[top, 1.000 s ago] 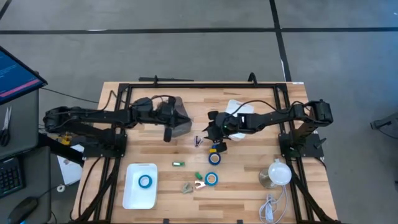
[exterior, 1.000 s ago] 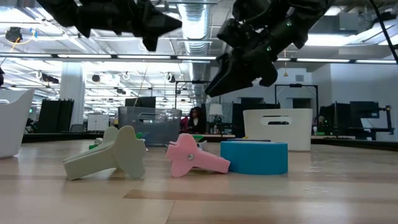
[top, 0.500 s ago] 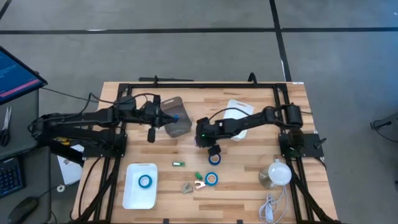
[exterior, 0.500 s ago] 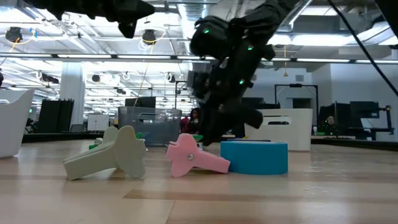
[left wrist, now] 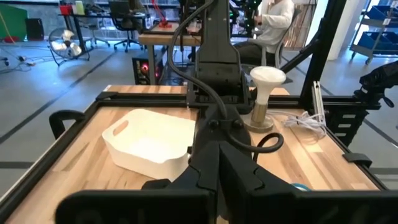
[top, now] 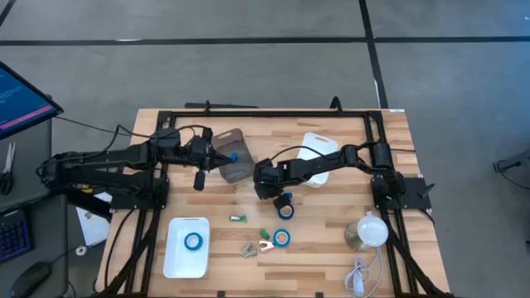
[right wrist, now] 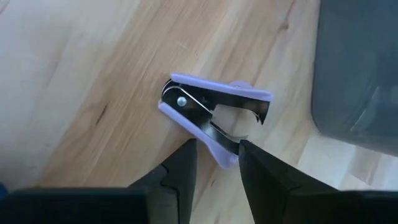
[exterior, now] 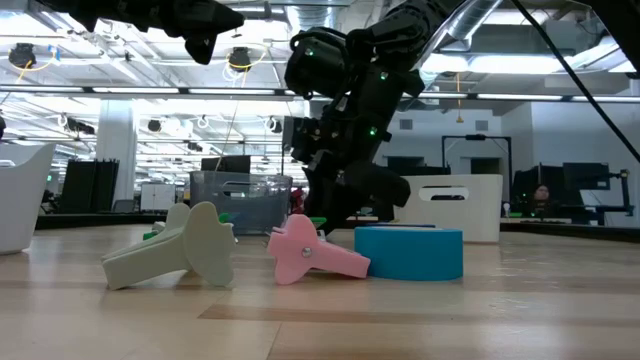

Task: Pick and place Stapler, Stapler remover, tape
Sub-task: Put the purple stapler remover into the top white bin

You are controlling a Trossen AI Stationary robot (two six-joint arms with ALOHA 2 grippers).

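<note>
A lilac stapler remover (right wrist: 211, 121) lies flat on the wooden table, just right of a grey bin (top: 236, 168). My right gripper (right wrist: 217, 155) reaches steeply down over it, open, with its fingers on either side of the remover's lower wing. My left gripper (top: 222, 152) hovers shut and empty at the grey bin's left rim. Something blue (top: 234, 156) lies in that bin. Blue tape rolls lie on the table (top: 285, 212) (top: 281, 237), and one more (top: 193, 241) lies in a white tray (top: 174, 258). I can make out no stapler. My right gripper's fingers (right wrist: 186, 163) stand at both sides of the free end of the remover's lower lilac wing (right wrist: 222, 153). They come from above and slant toward the table's left. I cannot tell whether they touch it. The remover lies flat on the table.
A pink clip (exterior: 310, 250) and a beige one (exterior: 180, 245) lie near the front edge beside a blue roll (exterior: 408, 252). Small green things (top: 238, 218) (top: 265, 233) lie mid-table. A white bin (top: 319, 149) stands far right, a lamp (top: 368, 230) near right.
My right gripper has swung toward the table's left and down, tipping its fingers steeply downward, and has come over the lilac remover beside the grey bin. My left gripper has drawn back from above the grey bin toward the table's left edge.
</note>
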